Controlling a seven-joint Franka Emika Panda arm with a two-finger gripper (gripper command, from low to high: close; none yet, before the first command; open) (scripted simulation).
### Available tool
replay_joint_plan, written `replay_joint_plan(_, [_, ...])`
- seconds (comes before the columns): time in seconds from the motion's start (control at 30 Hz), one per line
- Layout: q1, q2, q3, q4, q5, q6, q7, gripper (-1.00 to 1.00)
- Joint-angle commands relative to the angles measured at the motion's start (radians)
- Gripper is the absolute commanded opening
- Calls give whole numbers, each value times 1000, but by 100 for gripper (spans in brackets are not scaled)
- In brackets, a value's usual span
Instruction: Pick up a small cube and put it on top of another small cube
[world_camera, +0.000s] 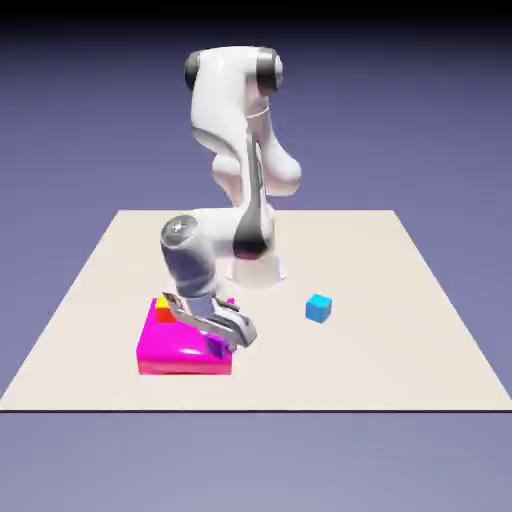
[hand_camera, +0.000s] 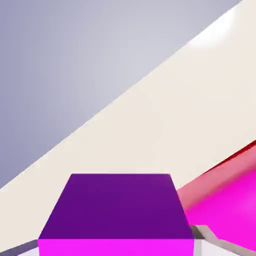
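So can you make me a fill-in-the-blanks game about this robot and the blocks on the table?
1. The gripper holds a small cube whose colour is ____.
2. Off by itself on the table, towards the exterior view's right, sits a little cube coloured ____.
3. The gripper hangs over the big flat ____ block.
4. The robot arm is mostly ____.

Missing words: purple; blue; magenta; white
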Motion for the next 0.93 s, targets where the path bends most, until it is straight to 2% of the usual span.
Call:
replay_joint_plan(0.0, [37,-32,11,-36,0,3,-25,-100])
replay_joint_plan(0.53, [617,-535,194,-611,53,60,-455,-100])
replay_joint_plan(0.8, [613,-256,158,-654,-109,366,-337,-100])
replay_joint_plan(0.83, [613,-256,158,-654,-109,366,-337,100])
replay_joint_plan(0.9, [614,-292,163,-649,-88,327,-352,100])
